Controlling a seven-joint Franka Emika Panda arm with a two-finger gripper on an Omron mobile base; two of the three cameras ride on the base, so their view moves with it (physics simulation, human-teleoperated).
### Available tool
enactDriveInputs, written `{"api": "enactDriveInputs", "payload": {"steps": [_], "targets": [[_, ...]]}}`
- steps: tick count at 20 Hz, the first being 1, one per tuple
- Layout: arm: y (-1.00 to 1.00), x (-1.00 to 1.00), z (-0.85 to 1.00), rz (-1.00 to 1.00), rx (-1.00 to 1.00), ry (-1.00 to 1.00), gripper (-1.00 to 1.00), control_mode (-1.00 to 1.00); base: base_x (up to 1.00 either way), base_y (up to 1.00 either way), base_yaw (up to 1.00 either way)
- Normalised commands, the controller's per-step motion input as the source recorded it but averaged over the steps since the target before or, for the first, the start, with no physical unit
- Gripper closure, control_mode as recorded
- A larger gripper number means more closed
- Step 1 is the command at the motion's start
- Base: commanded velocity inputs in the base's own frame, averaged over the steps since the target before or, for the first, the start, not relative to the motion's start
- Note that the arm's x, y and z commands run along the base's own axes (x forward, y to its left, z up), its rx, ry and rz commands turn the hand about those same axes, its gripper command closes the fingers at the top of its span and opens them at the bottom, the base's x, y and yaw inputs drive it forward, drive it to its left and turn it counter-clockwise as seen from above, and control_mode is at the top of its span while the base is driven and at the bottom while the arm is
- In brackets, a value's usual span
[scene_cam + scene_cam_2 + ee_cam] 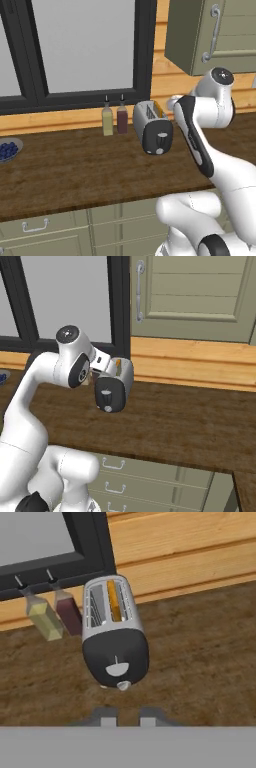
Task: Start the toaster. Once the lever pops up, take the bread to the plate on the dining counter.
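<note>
Hand view: the lever (123, 685) sits just above the gripper (124, 718).

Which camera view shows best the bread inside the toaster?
The hand view: it looks down into the toaster, showing the bread in one slot. The left base view shows only an orange edge at the top; the right base view a small orange patch.

text: none readable | toaster (114, 637): no brand or markings legible | two bottles (55, 612): no labels legible | cabinet doors: plain
</note>
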Motion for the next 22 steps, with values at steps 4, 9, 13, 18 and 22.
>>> {"api": "enactDriveInputs", "payload": {"steps": [4,9,13,18,22], "targets": [[0.10,0.41,-0.01,0.00,-0.04,0.00,-1.00,-1.00,0.00,0.00,0.00],[0.00,0.42,-0.08,0.00,-0.05,0.00,-1.00,-1.00,0.00,0.00,0.00],[0.00,0.46,-0.38,0.00,-0.11,0.00,-1.00,-1.00,0.00,0.00,0.00],[0.00,0.47,-0.09,0.00,0.00,0.00,-1.00,-1.00,0.00,0.00,0.00],[0.00,0.40,-0.01,0.07,0.09,0.01,-1.00,-1.00,0.00,0.00,0.00]]}}
